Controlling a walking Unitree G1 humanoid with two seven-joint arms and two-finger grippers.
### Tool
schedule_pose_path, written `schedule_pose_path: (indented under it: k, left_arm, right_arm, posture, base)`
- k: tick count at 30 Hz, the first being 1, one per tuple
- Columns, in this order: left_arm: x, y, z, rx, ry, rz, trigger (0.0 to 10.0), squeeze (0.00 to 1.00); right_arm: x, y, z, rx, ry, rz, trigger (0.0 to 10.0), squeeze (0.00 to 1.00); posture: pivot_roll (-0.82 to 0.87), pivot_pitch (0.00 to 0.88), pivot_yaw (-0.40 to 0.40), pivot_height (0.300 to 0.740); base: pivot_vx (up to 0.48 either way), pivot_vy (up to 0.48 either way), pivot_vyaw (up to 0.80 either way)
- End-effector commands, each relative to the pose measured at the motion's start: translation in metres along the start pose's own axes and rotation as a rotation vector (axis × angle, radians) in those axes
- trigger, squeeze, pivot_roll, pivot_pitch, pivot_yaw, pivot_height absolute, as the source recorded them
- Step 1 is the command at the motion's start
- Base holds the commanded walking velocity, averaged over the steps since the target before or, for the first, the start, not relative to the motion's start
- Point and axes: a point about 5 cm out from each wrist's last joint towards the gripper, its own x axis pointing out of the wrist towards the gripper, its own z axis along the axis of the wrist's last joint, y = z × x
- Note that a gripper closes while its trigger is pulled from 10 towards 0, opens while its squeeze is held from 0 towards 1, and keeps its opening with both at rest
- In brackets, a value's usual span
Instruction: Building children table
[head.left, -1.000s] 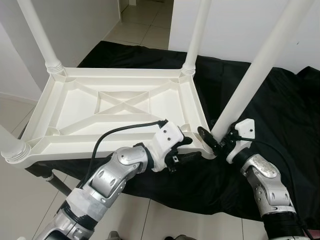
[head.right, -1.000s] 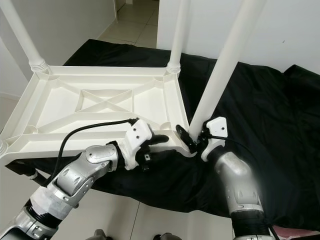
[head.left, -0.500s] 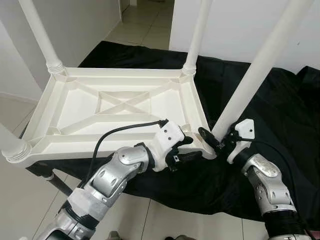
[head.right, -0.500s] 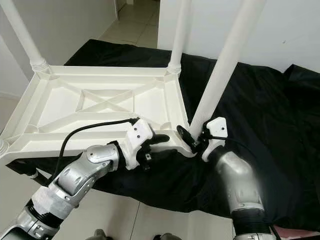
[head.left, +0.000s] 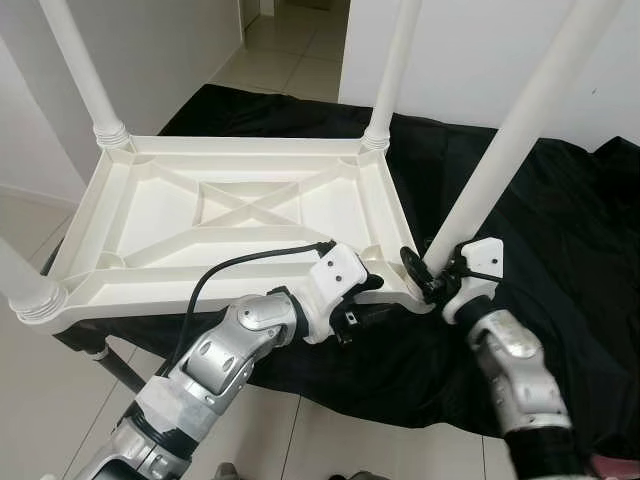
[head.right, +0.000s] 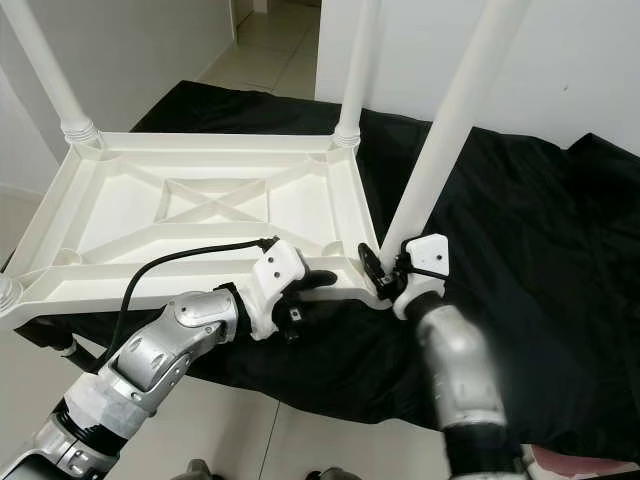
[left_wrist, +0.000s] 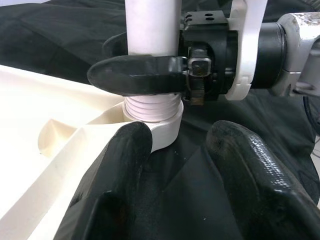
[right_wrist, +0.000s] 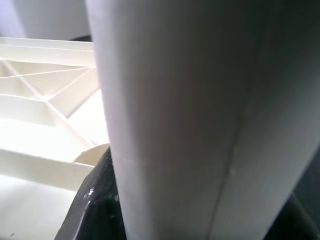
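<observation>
The white plastic children's table (head.left: 240, 210) lay upside down on a black cloth (head.left: 560, 260), its ribbed underside facing up with a moulded X-brace in the middle. Smooth round white legs stood up from its corners.

The right gripper (head.left: 432, 272) was clamped around the base of the near-right table leg (head.left: 510, 140), right where that leg met the table's near-right corner socket. In the left wrist view one glossy black finger (left_wrist: 145, 75) wrapped across the front of the leg just above its threaded end, which sat in the socket collar. The right forearm, silver with a white wrist housing, rose from below that corner, bent steeply at the elbow.

The left gripper (head.left: 368, 300) reached in beside the same corner, along the table's near rim. Its two black fingers stood parted: the upper one (head.left: 366, 284) lay on the rim, the lower one below the edge against the cloth, with only black cloth showing between them. The left arm stretched diagonally from below the table's near side, a black cable (head.left: 240, 265) looping over the rim to its wrist.

The cloth was matte and wrinkled, draped over the support beneath the table, with pale floor tiles (head.left: 290, 45) beyond the table's far side.
</observation>
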Motion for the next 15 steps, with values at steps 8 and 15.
schedule_pose_path:
  k: [8, 15]
  left_arm:
    - [-0.002, -0.001, -0.003, 0.002, 0.011, -0.024, 10.0, 0.00]
    - [-0.002, 0.000, -0.003, -0.002, 0.009, -0.019, 10.0, 0.00]
  right_arm:
    - [-0.007, 0.015, -0.006, 0.055, 0.046, -0.265, 10.0, 0.00]
    - [-0.010, 0.030, -0.011, 0.110, 0.056, -0.464, 10.0, 0.00]
  posture:
    - [-0.01, 0.098, -0.065, 0.740]
    - [-0.01, 0.106, -0.066, 0.740]
  base:
    - [0.000, 0.000, 0.00]
    - [0.000, 0.000, 0.00]
